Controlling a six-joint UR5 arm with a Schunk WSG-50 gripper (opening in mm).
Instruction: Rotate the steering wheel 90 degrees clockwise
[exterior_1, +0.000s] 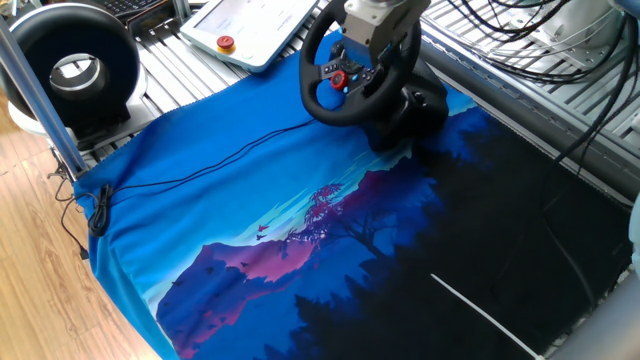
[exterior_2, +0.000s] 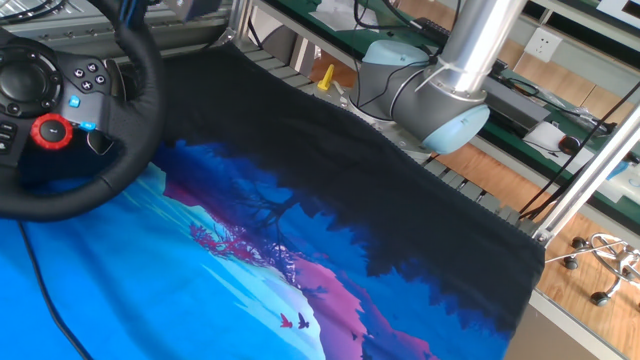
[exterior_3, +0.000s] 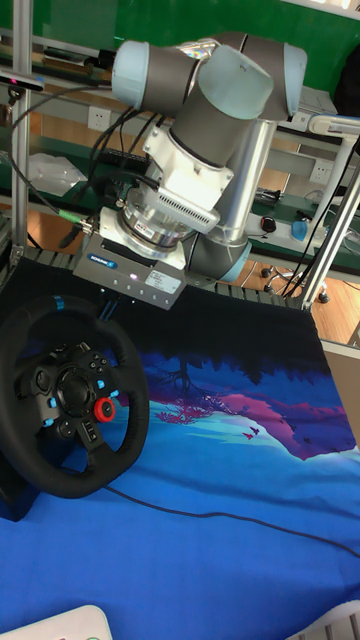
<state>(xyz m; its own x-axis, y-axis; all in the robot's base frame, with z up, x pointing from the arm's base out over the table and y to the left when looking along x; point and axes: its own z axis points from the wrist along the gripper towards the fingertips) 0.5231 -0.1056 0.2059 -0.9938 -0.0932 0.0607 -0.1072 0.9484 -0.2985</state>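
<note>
The steering wheel (exterior_1: 340, 100) (exterior_2: 140, 110) (exterior_3: 70, 400) is black and round, with a red button and small blue lights on its hub. It stands on a bulky black base (exterior_1: 415, 110) at the back of the blue cloth. In the tall fixed view a blue stripe marks its rim just left of the top. My gripper (exterior_1: 368, 28) (exterior_2: 150, 12) (exterior_3: 108, 312) reaches down onto the upper right of the rim and looks shut on it. Its fingertips are mostly hidden behind the rim.
A black ring-shaped device with a silver centre (exterior_1: 75, 70) stands at the back left behind a metal post (exterior_1: 30, 90). A white pendant (exterior_1: 245, 25) lies beside the wheel. A thin black cable (exterior_1: 200, 165) crosses the cloth. The arm's base joint (exterior_2: 430, 100) sits at the table's far side.
</note>
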